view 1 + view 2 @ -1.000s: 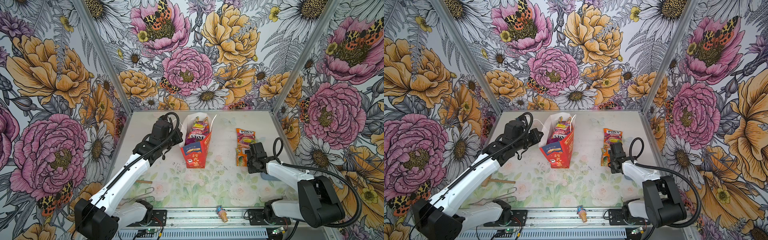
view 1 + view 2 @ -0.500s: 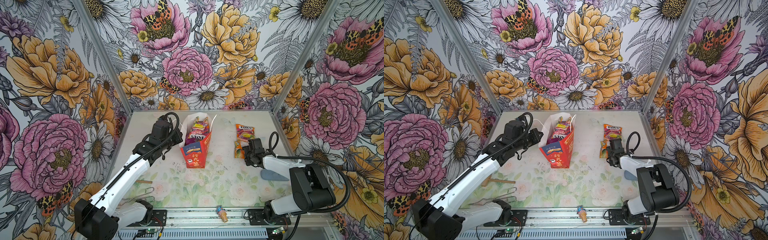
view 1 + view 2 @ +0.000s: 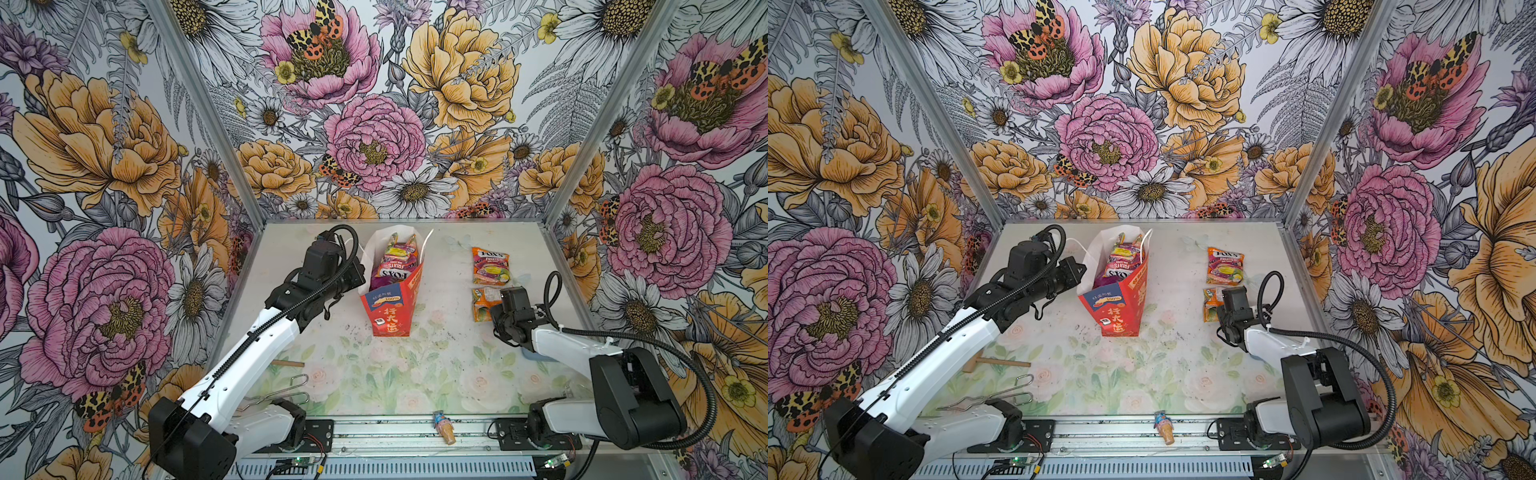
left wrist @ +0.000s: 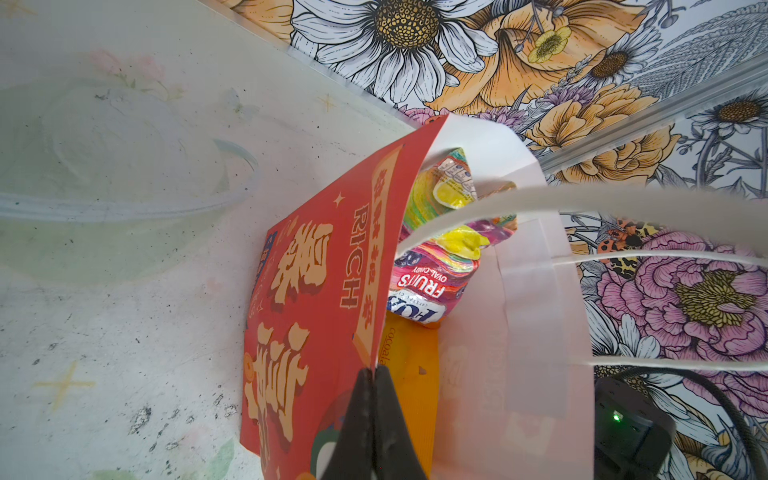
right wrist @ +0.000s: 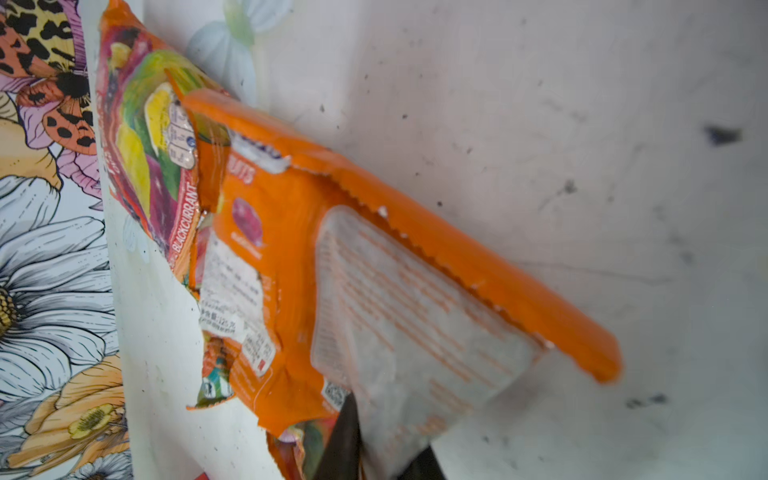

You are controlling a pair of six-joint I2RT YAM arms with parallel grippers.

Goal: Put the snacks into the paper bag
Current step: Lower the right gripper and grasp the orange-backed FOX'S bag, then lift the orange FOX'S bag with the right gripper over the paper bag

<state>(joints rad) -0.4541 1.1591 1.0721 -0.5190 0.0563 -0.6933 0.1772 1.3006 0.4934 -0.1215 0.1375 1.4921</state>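
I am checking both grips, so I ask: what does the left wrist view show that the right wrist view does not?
Only the left wrist view: the left gripper shut on the rim of the paper bag, with snack packets inside. Only the right wrist view: the right gripper pinching the orange packet, a second packet lying beyond it. Both show the white table and the floral wall.

Blurry orange packet [image 5: 415,291], right claw [image 5: 380,455] half off-frame.
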